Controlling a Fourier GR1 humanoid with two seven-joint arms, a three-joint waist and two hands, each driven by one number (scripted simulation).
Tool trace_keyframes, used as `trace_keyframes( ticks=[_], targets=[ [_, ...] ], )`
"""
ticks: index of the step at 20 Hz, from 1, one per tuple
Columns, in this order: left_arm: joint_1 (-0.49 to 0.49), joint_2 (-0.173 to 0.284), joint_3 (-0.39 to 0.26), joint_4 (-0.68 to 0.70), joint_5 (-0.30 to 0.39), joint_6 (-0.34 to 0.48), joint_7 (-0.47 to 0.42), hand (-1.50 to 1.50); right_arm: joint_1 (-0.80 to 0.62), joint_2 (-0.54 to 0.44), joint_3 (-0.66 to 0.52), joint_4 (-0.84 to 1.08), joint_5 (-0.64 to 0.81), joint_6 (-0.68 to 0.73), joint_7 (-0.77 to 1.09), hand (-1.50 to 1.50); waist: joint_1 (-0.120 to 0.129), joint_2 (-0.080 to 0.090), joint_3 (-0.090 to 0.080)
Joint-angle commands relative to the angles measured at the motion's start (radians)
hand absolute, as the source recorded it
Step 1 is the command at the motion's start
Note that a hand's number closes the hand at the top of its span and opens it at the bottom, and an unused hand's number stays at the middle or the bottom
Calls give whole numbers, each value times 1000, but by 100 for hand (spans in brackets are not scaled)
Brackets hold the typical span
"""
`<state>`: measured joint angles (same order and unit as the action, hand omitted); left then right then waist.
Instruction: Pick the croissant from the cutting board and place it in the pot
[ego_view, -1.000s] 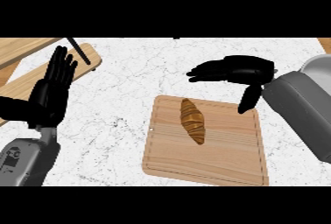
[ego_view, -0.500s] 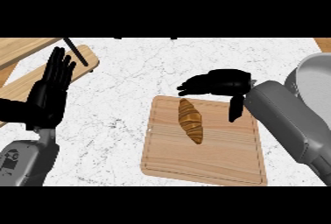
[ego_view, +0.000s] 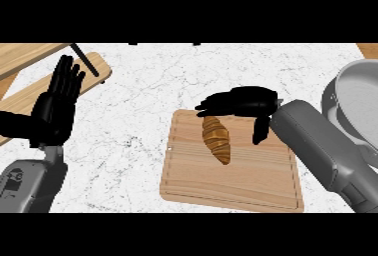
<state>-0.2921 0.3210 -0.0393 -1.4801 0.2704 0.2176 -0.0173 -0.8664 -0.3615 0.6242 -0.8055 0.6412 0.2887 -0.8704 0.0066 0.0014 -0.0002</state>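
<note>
In the head view, the right hand (ego_view: 240, 102) is hovering over the far edge of the cutting board (ego_view: 232, 185), its fingers loosely curved and pointing leftward, its thumb hanging down beside the croissant (ego_view: 216, 139). The hand is holding nothing: the fingertips are sitting just above the far tip of the croissant, and whether they are touching it cannot be told. The grey right forearm (ego_view: 328, 152) is slanting in from the lower right and covering the board's right edge.

The croissant is lying on the cutting board, in its far half and slightly left of the middle, stretched lengthwise from the far edge toward the near one. The board is resting on the white marbled counter (ego_view: 148, 110).

The pot (ego_view: 356, 105) is standing to the right of the cutting board, partly cut off by the view's right edge, with the right forearm lying between it and the board.

The left hand (ego_view: 53, 110) is resting well to the left of the cutting board, open with its fingers straight and pointing up, holding nothing. Behind it, far left of the board, a pale wooden surface (ego_view: 44, 80) is showing with a thin black rod (ego_view: 85, 57) lying across it.
</note>
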Motion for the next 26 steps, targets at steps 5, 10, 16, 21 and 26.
trace_keyframes(
  ticks=[5,10,16,21,26],
  targets=[
    [-2,-15,21,-71,-29,3,79,0,29,75,-51,-32,106,31,77,-150,-3,-3,0],
    [36,-32,39,-46,-28,-46,9,0,18,171,-60,82,173,-12,71,-150,2,-1,0],
    [70,-21,57,-87,-42,-50,54,0,56,267,-54,175,255,-104,44,-150,7,0,0],
    [-36,-18,101,31,-30,-97,16,0,-7,290,-105,282,280,-103,-45,-150,5,4,0],
    [-32,-65,50,-6,-86,-32,52,0,73,269,-69,200,315,-211,-177,150,-2,2,1]
  ],
)
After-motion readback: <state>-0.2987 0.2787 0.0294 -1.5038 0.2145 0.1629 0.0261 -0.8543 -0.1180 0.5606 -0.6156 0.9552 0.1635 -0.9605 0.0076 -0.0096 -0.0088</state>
